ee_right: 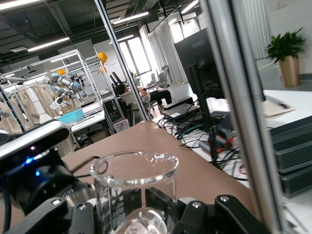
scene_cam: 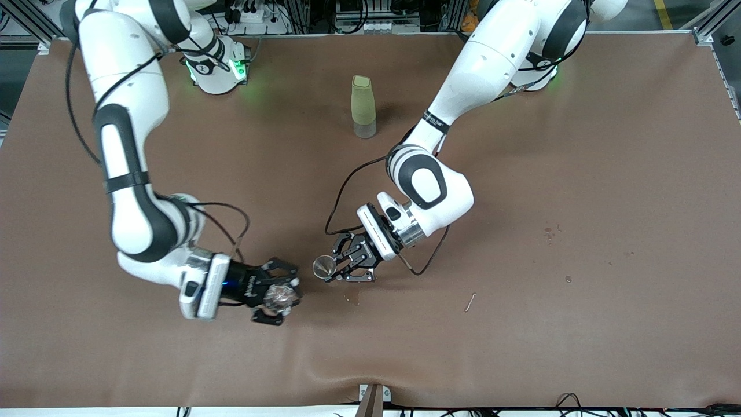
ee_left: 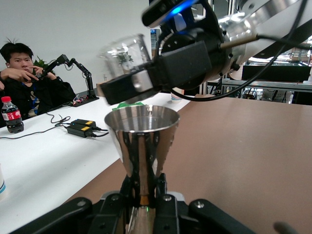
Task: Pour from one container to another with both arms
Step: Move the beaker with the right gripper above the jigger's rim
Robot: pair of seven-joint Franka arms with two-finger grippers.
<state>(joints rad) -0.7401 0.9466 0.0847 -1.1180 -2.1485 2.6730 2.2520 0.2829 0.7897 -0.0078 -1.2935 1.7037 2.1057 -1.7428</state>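
The right claw (scene_cam: pixel 277 299) grips a clear glass beaker (scene_cam: pixel 282 295), held above the bench (scene_cam: pixel 579 174) close beside the steel cup (scene_cam: pixel 323 267). The left claw (scene_cam: pixel 347 267) is clamped on that cup, which stands upright with its mouth open. Risk: if the beaker's spout sits off the narrow rim during tilting, liquid lands on the bench; contact between the two vessels could shift either grip.
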